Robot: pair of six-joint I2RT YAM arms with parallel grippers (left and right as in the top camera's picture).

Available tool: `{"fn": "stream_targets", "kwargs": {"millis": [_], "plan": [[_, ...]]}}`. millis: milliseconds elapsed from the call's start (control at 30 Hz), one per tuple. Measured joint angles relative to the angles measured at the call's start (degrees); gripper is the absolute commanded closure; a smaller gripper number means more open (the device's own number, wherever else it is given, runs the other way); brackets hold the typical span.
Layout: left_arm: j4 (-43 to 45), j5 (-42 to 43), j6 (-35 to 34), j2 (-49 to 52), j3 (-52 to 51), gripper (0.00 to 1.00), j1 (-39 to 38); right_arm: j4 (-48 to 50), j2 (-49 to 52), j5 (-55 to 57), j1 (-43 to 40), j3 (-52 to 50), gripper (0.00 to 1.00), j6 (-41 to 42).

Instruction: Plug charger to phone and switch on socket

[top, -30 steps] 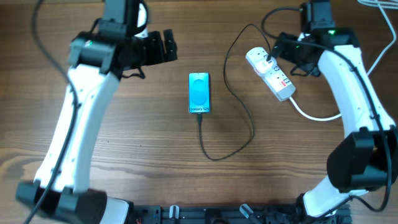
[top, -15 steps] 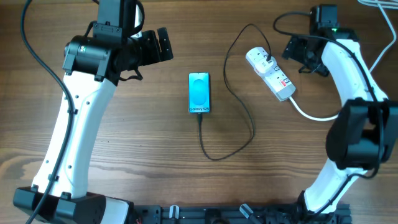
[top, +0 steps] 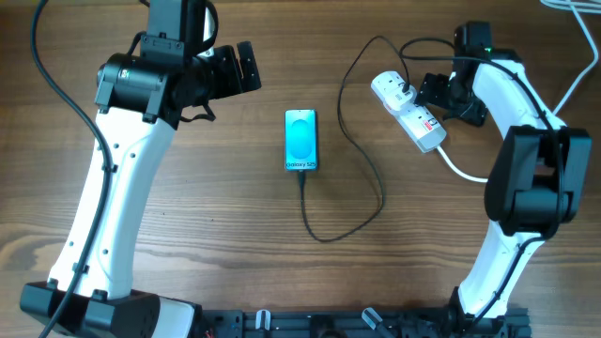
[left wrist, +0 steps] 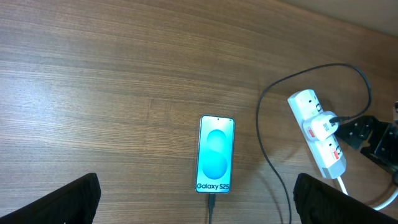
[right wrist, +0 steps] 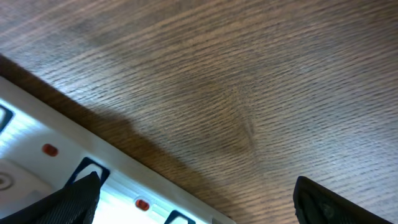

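Observation:
The phone (top: 300,139) lies screen up in the middle of the table, its teal screen lit. The charger, a thin black cable (top: 378,192), meets the phone's bottom edge with its plug tip (left wrist: 211,200), loops right and runs up to a black plug in the socket (top: 410,115). My left gripper (top: 239,70) is open and empty, high above the table left of the phone (left wrist: 216,154). My right gripper (top: 441,94) is open and empty, close to the socket's right side. In the right wrist view its left finger hangs over the socket (right wrist: 37,186) and its red switch marks.
The socket's thick white cord (top: 470,172) curves off to the right under my right arm. Bare wood lies around the phone. White cables run at the top right corner (top: 573,19).
My right gripper pulled away to the right of the socket, then came back left and lower beside it. The left arm shifted slightly at first, then held still. Phone and cable have not moved.

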Motion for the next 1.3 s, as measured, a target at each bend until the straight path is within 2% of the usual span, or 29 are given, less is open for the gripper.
{"fn": "stream_targets", "kwargs": {"millis": [1300], "plan": [[0.00, 0.00, 0.00, 0.00, 0.00, 0.00, 0.00, 1.70, 0.20, -2.71, -0.11, -0.24, 0.00, -1.31]]}}
